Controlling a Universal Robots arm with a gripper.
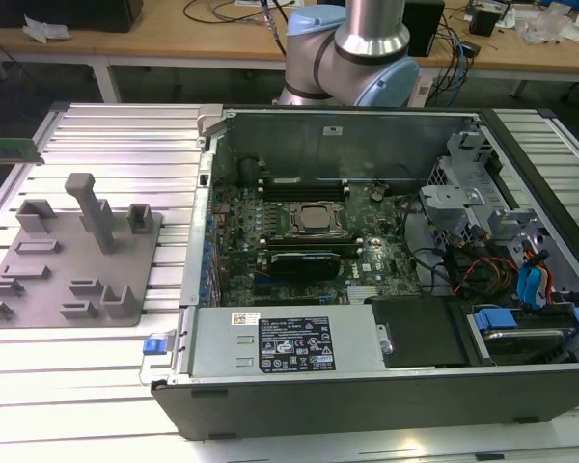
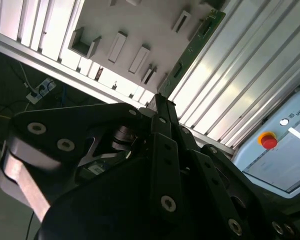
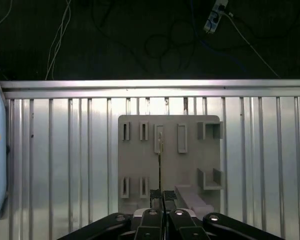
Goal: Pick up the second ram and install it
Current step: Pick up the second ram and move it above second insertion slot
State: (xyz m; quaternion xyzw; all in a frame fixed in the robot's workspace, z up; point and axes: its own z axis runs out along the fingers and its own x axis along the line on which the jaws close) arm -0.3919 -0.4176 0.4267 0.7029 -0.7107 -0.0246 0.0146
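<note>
The gripper (image 3: 161, 195) has its fingers (image 3: 155, 195) clamped on the second ram (image 2: 190, 53), with the grey fixture tray (image 3: 135, 165) beyond it. In the exterior view the ram sits upper left.

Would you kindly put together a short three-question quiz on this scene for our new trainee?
1. True or false: the hand is shut on the second ram.
2. In the first wrist view, what lies beyond the ram's far end? A) the grey fixture tray B) a keyboard C) a cardboard box
3. Fill in: in the exterior view, the computer case lies ____, with its motherboard in sight.

Key: 1 true; 2 A; 3 open.
</note>
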